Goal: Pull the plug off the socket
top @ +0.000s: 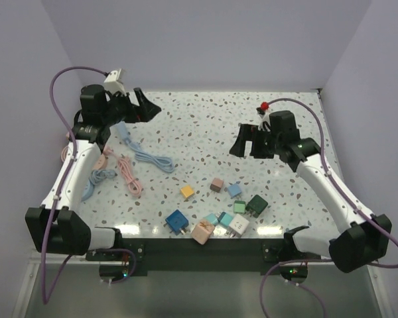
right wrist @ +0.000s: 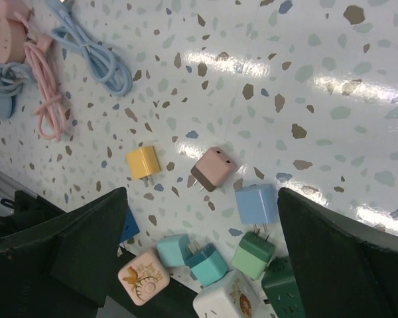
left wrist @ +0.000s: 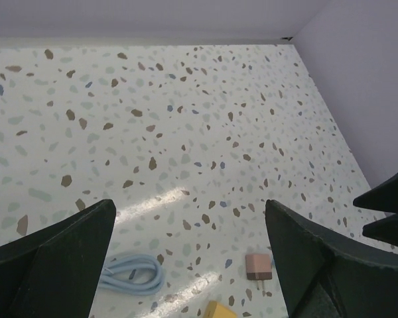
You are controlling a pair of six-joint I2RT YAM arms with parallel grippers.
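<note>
Currently both arms hang above the table (top: 205, 112), nothing held. Left gripper (top: 140, 106) at 11 o'clock of the top view, jaws spread wide, empty. Right gripper (top: 247, 140) toward 2 o'clock, jaws equally wide, empty, its wrist camera looking down on the charger cluster. Cluster sits at 6 o'clock, near the front edge. Candidate socket (top: 257, 205): dark green block on the cluster's 3 o'clock side, prongs visible at its side in the right wrist view. Candidate plug (top: 239, 225): white cube touching it at its 7 o'clock; whether prongs are actually seated is hidden, so the pairing is probable, not confirmed. Handling judgement: both are small rigid plastic shells, light, smooth-sided, likely to skate on the glossy surface. Prong friction should exceed their weight, so one gripper ought to pin the green body while the other pinches the white cube across its flat sides and draws straight along the prong axis. Loose cables (top: 151, 159) at 9 o'clock, well apart.
</note>
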